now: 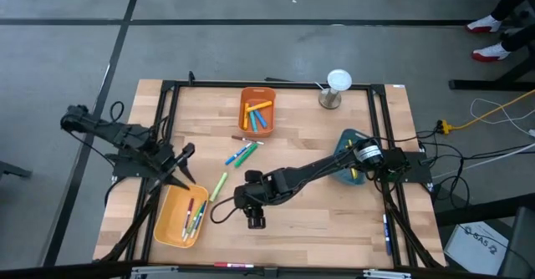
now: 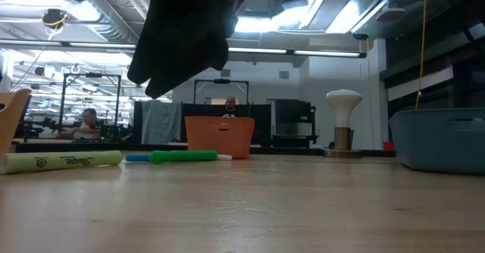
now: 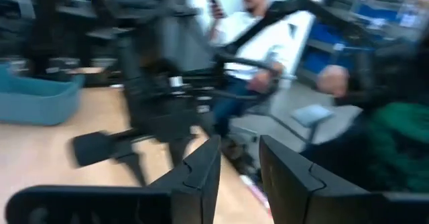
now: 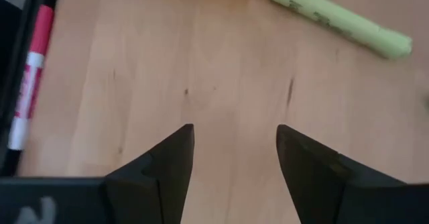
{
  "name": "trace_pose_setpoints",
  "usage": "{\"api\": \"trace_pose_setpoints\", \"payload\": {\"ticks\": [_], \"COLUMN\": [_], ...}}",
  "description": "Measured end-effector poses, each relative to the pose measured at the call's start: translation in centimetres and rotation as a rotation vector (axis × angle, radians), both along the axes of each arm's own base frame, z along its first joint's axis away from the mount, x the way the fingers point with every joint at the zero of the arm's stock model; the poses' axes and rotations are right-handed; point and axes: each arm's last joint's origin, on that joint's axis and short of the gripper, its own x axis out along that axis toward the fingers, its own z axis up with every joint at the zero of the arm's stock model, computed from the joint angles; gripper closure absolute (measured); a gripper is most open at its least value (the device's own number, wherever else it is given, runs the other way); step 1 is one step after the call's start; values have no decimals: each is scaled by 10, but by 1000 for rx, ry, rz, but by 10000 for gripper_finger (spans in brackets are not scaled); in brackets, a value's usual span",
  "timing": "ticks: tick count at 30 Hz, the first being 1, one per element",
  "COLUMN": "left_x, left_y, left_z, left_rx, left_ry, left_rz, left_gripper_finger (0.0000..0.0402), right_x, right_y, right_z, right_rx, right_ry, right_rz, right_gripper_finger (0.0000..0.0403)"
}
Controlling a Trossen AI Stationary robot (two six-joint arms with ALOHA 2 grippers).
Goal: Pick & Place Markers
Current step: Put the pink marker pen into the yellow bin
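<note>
Our right gripper [image 4: 234, 150] hangs low over bare wood near the front middle of the table [image 1: 318, 220], its two dark fingers [image 4: 167, 163] spread wide with nothing between them and nothing touching them. In its wrist view we see a light green marker [image 4: 338, 19] lying on the wood ahead of the fingers, and a pink marker [image 4: 30, 76] partly cut off behind a dark edge. From above, the right arm stretches from its base at the table's right side, past the teal bin [image 1: 347, 145], bent low toward the front, the gripper pointing down beside that light green marker. Our left gripper [image 3: 238, 177] shows a narrow gap between its fingers in its own wrist view, with nothing held in it; that view is smeared, so we can make out little beyond the other arm and a seated person in white behind the table. In the high view this gripper sits at the table's left edge, just above the yellow bin [image 1: 171, 220], the arm folded back over the frame. The yellow bin holds a few markers, pink and green among them; the orange bin [image 1: 247, 112] at the back holds several more, orange, yellow and blue. Loose green and blue markers [image 1: 241, 154] lie on the wood between the two bins. A small white-topped stand [image 1: 336, 87] stands at the back right. In the low view our right gripper is the dark shape at the top, close to the camera.
</note>
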Motion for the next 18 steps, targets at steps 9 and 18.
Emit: {"api": "trace_pose_setpoints", "payload": {"ticks": [9, 18], "left_x": [20, 60], "left_y": [-22, -81], "left_z": [-18, -3], "left_rx": [64, 228], "left_ry": [178, 381], "left_rz": [-113, -222], "left_gripper_finger": [298, 295], "right_x": [-15, -34], "right_y": [-11, -14], "right_z": [8, 10], "right_rx": [-16, -223], "right_ry": [198, 311], "right_rz": [-139, -152], "right_gripper_finger": [198, 229]}}
